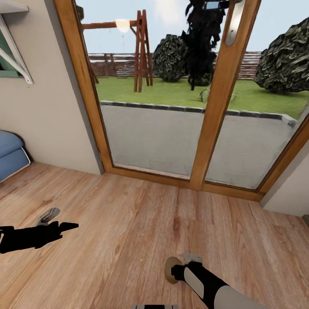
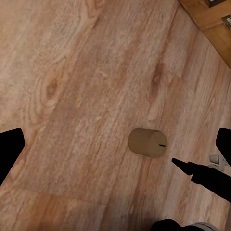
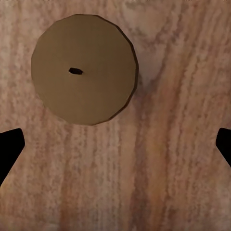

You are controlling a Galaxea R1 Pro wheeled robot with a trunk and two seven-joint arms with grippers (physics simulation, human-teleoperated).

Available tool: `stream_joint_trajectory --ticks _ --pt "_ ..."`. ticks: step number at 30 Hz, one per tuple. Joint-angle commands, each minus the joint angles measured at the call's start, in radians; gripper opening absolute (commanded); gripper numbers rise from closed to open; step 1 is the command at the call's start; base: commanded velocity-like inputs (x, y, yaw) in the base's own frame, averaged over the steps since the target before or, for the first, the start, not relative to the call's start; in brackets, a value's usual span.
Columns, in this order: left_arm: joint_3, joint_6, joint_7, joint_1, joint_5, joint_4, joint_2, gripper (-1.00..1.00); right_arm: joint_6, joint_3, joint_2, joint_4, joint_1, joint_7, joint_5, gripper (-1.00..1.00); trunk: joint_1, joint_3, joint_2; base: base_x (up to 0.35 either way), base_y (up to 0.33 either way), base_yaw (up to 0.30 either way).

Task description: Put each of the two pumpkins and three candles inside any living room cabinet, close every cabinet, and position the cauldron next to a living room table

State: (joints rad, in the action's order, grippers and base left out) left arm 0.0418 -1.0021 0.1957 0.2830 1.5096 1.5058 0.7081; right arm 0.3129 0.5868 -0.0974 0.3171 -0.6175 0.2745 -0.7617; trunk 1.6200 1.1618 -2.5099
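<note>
A single candle (image 1: pixel 172 269) stands upright on the wooden floor (image 1: pixel 128 223), just ahead of the right gripper (image 3: pixel 115 149), whose wrist camera looks straight down on its round top and dark wick. The right gripper's fingers (image 3: pixel 9 151) are spread wide, holding nothing, with the candle beyond their tips rather than between them. The right arm (image 1: pixel 214 287) reaches low toward the candle. The left gripper (image 1: pixel 64 226) hovers well apart from it, fingers parted and empty, before the glass doors (image 1: pixel 171 107).
</note>
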Motion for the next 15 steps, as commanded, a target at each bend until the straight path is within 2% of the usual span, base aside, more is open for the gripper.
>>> stream_joint_trajectory --ticks 1,7,11,15 --pt "0.001 -0.001 0.01 0.001 0.011 0.001 0.001 1.0 0.003 0.008 0.001 0.002 -0.001 0.008 -0.008 1.0 0.0 0.001 0.0 0.0 0.0 0.0" --pt "0.002 -0.001 0.01 0.001 0.011 -0.002 0.001 1.0 0.0 0.008 0.001 0.002 -0.001 0.007 -0.008 1.0 0.0 0.001 0.0 0.0 0.01 0.0" --pt "0.002 0.0 0.01 0.001 0.011 -0.004 0.001 1.0 0.0 0.008 0.001 0.002 -0.001 0.007 -0.008 1.0 0.0 0.001 0.0 0.008 0.166 0.0" --pt "0.002 0.0 0.01 0.001 0.011 -0.004 0.001 1.0 0.0 0.008 0.001 0.002 -0.001 0.007 -0.008 1.0 0.0 0.001 0.0 0.015 0.054 0.0"
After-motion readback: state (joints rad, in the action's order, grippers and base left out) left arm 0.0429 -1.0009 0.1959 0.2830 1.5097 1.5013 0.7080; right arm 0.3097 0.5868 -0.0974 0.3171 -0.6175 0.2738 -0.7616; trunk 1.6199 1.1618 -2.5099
